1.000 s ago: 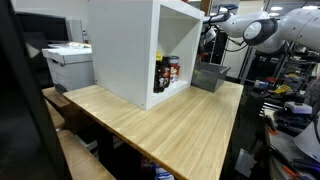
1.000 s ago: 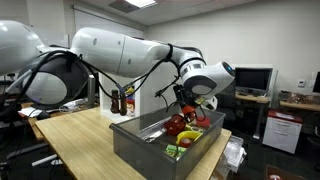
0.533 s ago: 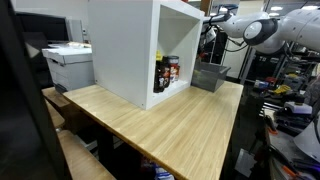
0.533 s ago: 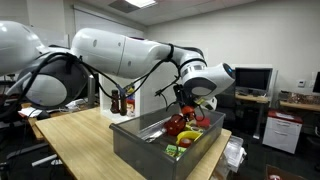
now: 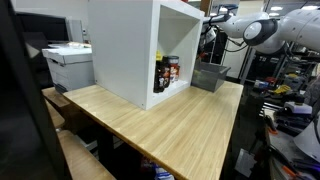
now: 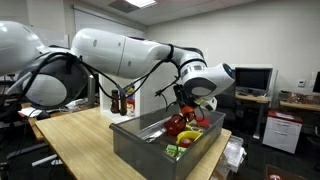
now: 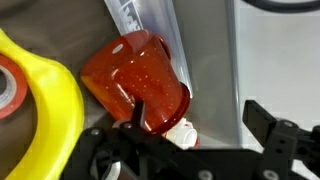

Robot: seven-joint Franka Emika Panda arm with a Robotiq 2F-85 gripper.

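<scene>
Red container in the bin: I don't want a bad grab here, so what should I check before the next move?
1. Jaws open: ok, they stand wide apart in the wrist view.
2. Jaws empty: ok.
3. Red container centred between the jaws: not ok, it sits off to one side, partly under one jaw.
4. Yellow item clear of it: cannot tell, the two lie very close.
5. Jaws above the grey bin: ok.

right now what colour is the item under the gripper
Glossy red item, best seen in wrist view.
</scene>
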